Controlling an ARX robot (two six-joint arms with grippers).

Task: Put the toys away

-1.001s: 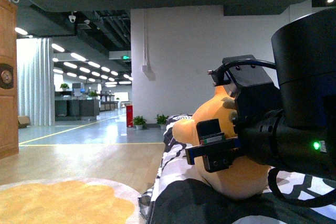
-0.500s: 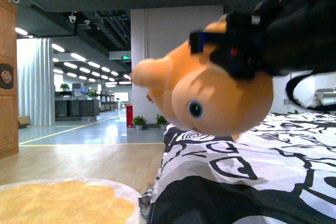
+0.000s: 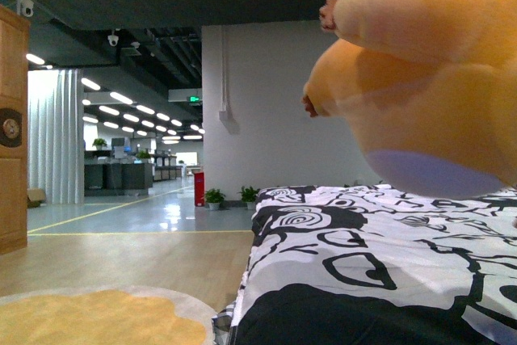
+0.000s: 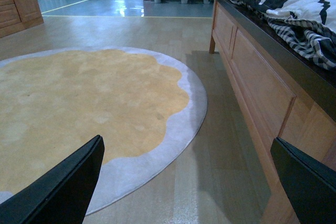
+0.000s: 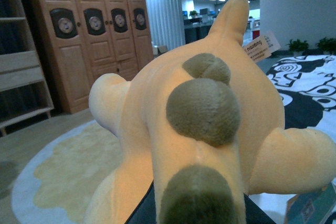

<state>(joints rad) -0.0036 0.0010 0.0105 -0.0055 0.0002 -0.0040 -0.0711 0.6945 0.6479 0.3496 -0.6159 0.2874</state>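
Wooden flooring with a round yellow rug (image 4: 79,103) is seen below the left gripper (image 4: 186,141). Its dark fingers (image 4: 63,187) are spread wide with nothing between them, beside the bed frame (image 4: 262,93). Above the black-and-white bedspread (image 3: 363,264) the plush animal (image 3: 428,94) is held aloft, clear of the fabric. It is clamped by the right gripper (image 5: 195,214), of which only dark slivers are shown flanking the toy's near end.

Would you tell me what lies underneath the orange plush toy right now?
Under the plush toy lies the black-and-white bedspread, and the toy appears to hang clear of it. The toy's pale belly covers the bedspread's far edge on the right, so that part cannot be seen.
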